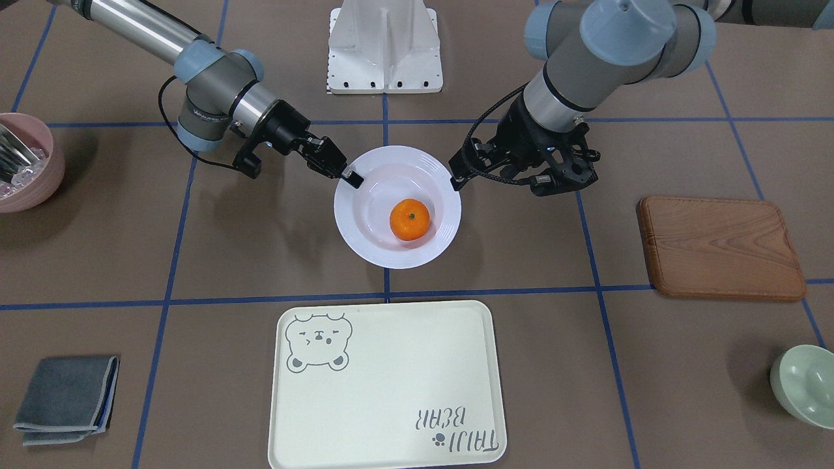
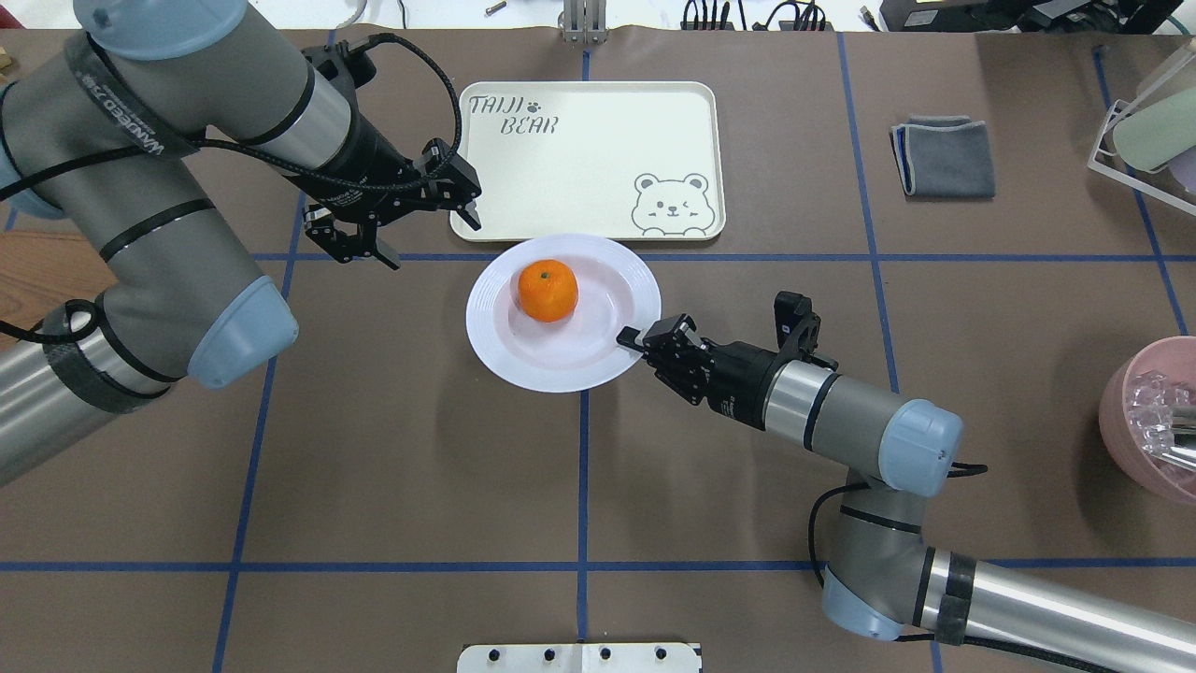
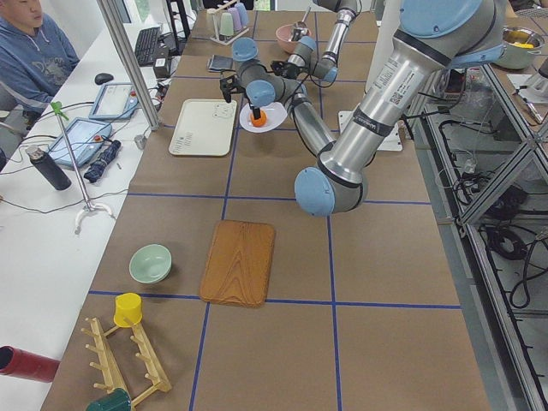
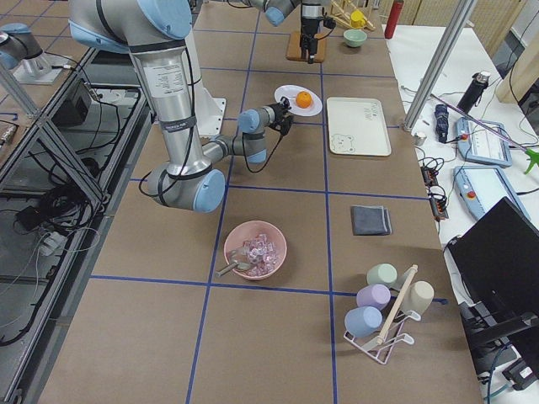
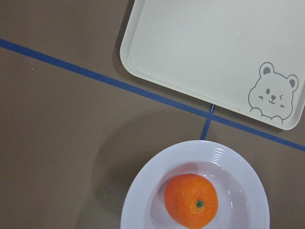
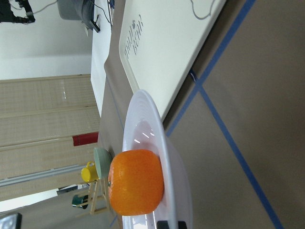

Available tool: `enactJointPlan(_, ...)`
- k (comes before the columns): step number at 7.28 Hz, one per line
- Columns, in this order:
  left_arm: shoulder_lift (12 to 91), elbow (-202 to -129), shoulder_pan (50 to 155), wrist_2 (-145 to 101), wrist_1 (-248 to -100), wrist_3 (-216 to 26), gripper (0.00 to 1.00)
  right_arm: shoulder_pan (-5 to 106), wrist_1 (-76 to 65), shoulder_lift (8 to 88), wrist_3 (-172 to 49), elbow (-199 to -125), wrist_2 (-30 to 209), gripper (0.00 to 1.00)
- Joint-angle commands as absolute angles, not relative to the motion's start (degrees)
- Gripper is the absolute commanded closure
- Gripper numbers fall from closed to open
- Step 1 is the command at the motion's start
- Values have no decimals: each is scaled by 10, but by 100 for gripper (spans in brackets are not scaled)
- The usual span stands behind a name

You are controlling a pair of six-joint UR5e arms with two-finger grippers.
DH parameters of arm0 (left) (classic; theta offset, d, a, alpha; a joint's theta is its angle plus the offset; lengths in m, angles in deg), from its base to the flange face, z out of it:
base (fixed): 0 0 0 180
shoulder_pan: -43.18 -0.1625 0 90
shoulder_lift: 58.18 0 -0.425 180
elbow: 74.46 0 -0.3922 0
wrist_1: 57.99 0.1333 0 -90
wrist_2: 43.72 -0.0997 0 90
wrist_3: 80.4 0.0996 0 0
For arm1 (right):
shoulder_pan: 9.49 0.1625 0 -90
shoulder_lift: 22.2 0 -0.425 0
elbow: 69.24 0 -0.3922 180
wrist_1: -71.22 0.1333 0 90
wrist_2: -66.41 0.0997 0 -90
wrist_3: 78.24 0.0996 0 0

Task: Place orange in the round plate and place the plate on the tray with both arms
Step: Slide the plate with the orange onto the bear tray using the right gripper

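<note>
Tray (image 1: 391,391) lay nearest us, without the plate (image 1: 365,241). We saw the orange (image 1: 410,219) already in the plate, just short of it. Right gripper (image 2: 628,336) pinched the rim; left gripper (image 2: 432,238) hung spread beside it. Carrying remained, we judged.

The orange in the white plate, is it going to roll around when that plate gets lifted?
Likely to roll: the orange is round and sits loose in the smooth, glossy centre of the round plate. The raised rim should probably keep it in if the plate stays level. It looks small, so probably light.
</note>
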State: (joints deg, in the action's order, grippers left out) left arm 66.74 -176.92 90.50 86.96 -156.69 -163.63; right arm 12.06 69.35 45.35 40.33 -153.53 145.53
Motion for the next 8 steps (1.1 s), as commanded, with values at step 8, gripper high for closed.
enactJointPlan(8, 641, -1792, 904, 868, -1567, -1637, 2, 207, 488, 224, 570, -1255, 1301, 92)
